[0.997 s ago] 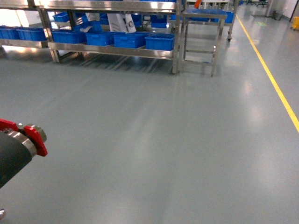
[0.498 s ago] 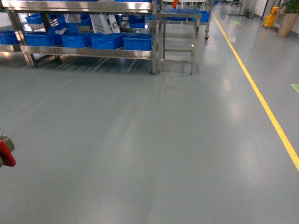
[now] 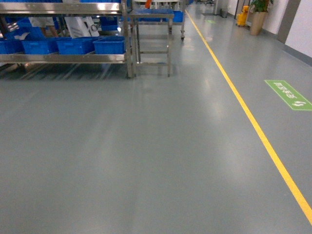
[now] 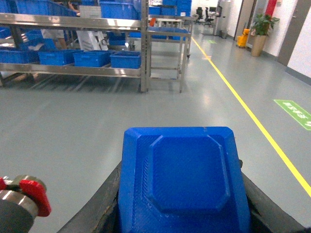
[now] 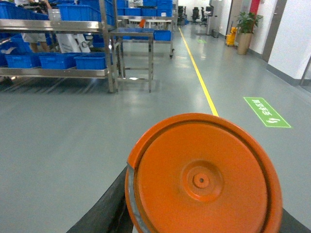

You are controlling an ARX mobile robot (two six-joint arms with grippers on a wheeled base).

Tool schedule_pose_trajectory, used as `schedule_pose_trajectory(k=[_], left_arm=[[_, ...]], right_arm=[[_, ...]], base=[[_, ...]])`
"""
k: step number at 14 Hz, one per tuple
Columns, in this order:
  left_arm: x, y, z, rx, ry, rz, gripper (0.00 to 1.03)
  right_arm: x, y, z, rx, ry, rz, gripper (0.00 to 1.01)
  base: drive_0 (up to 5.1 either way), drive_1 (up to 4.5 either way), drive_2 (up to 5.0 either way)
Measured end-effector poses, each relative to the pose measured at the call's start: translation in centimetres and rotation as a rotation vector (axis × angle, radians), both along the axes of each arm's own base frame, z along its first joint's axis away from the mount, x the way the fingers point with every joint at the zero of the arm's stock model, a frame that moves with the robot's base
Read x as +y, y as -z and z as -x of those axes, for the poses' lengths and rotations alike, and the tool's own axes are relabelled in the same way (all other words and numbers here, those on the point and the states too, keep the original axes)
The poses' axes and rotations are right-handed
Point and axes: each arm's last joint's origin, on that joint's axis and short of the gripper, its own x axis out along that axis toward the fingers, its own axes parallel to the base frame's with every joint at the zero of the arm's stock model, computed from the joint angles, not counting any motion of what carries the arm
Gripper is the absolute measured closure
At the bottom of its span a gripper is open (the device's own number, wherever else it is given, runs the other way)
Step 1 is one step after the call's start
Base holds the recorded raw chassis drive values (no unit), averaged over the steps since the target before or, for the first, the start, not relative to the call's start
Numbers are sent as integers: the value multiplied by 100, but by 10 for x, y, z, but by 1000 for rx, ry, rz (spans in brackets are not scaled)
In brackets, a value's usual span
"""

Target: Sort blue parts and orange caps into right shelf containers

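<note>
In the left wrist view my left gripper (image 4: pixel 182 204) is shut on a blue part (image 4: pixel 182 177), a chunky block with a raised eight-sided face, held between black fingers (image 4: pixel 104 206). My right gripper (image 5: pixel 204 213) is shut on a round orange cap (image 5: pixel 204 177) that hides most of its fingers (image 5: pixel 102 208). The containers, bright-blue crates (image 3: pixel 109 46), sit in a row on the low level of a steel shelf (image 3: pixel 63 57) far off at the upper left. Neither gripper shows in the head view.
A small steel table (image 3: pixel 152 29) stands just right of the shelf. A yellow floor line (image 3: pixel 243 109) runs down the right side, with a green floor sign (image 3: pixel 287 94) beyond it. A red-and-metal arm fitting (image 4: pixel 31 194) shows low left in the left wrist view.
The head view has swung to the right: the shelf and table slid left in it, the yellow line moved toward the middle, and the red arm fitting left the frame.
</note>
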Motion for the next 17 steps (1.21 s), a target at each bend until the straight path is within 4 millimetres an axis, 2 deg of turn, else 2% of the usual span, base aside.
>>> schedule_pose_trajectory(k=[2,17], left_arm=[[0,0,0,0,2,0,60],[0,0,0,1,1,0,60]], right_arm=[[0,0,0,1,0,0,56],[0,0,0,2,0,0,56]], base=[[-83,118,-285],[29,448,-391]])
